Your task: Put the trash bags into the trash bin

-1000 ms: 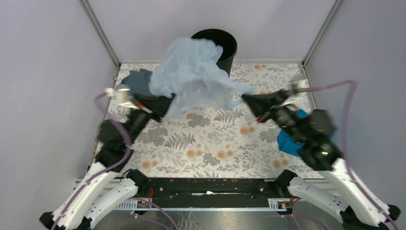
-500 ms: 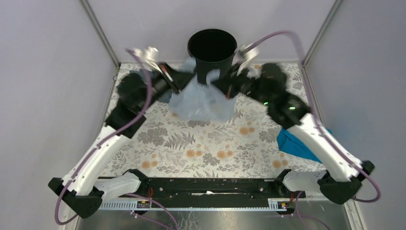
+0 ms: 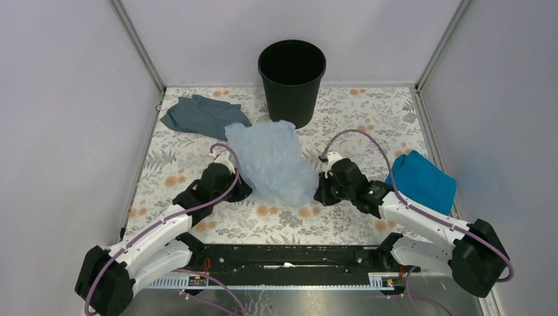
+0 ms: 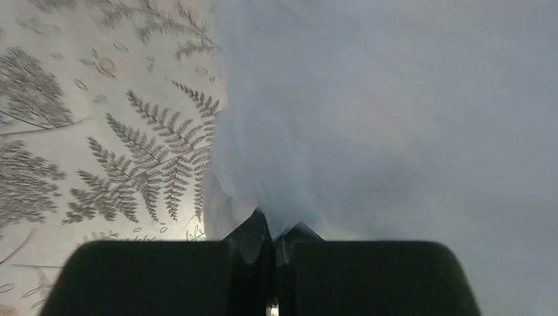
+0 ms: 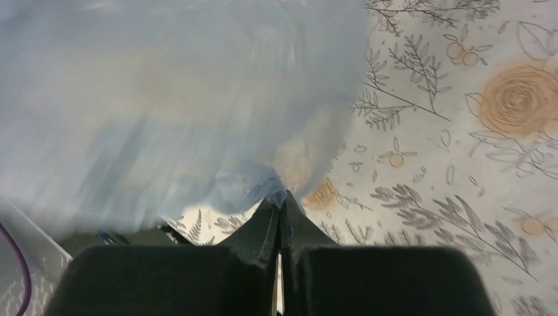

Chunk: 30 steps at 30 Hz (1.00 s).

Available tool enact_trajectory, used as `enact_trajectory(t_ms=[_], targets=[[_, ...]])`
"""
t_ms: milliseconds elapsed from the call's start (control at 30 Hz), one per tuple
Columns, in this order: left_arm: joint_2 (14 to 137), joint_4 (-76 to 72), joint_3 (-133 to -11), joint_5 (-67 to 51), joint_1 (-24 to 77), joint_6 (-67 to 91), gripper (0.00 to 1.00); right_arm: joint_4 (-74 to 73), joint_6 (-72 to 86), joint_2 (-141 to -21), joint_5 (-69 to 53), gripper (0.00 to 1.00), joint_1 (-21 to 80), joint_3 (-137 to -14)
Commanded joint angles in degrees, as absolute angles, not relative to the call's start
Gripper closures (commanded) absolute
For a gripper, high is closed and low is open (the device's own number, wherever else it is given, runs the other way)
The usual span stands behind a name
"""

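Observation:
The pale blue translucent trash bag [image 3: 273, 161] billows in a puffed heap on the floral mat in the middle of the table, just in front of the round black trash bin [image 3: 292, 79] at the back. My left gripper [image 3: 242, 192] is low on the bag's near left edge, shut on a pinch of the plastic [image 4: 368, 118]. My right gripper [image 3: 320, 195] is low on the near right edge, also shut on the bag [image 5: 158, 112]. The bag stands outside the bin, which looks empty.
A dark slate-blue cloth [image 3: 202, 115] lies at the back left of the mat. A bright blue folded piece [image 3: 421, 180] lies at the right edge, close behind my right arm. Grey walls enclose the table on three sides.
Both arms swung the bag up toward the bin, then pulled back and down toward me. The bag now rests on the mat in front of the bin, still gripped at both edges.

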State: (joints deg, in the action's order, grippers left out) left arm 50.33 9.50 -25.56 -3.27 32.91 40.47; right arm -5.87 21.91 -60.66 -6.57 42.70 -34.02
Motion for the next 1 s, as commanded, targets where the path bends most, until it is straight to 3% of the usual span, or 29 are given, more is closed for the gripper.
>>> enact_trajectory(t_ms=[0,100,200,367,500,567,667,833,967], targets=[[45.23,7.58,-45.12,-0.18,31.73,34.57,1.0,-8.2,17.72,-56.77,-3.2,1.0,42.72,-52.89],[48.88,12.56,-64.27,-5.72,31.73,28.42,1.0,-15.77,12.68,-60.82,-4.59,1.0,42.72,-73.46],[47.49,11.24,-68.65,-8.49,31.73,27.38,1.0,-16.6,11.78,-59.92,-8.52,1.0,42.73,-78.33],[38.33,14.2,-46.14,3.85,31.72,35.82,1.0,-5.92,16.8,-48.7,-4.71,1.0,42.71,-52.64],[36.89,20.3,-32.44,1.73,31.72,37.8,1.0,-6.45,25.16,-51.57,-7.33,1.0,42.72,-37.09],[35.15,21.79,-32.84,2.19,31.73,37.66,1.0,-3.77,26.83,-52.0,-11.33,1.0,42.71,-34.07],[34.46,20.21,-41.5,3.09,31.73,35.31,1.0,-6.55,23.57,-51.71,-9.77,1.0,42.73,-41.95],[40.63,18.57,-65.36,-5.65,31.73,30.71,1.0,-16.65,15.76,-55.14,-10.11,1.0,42.73,-69.72],[38.68,19.03,-63.52,-0.63,31.71,32.3,1.0,-13.34,15.27,-49.77,-10.0,1.0,42.72,-65.69]])
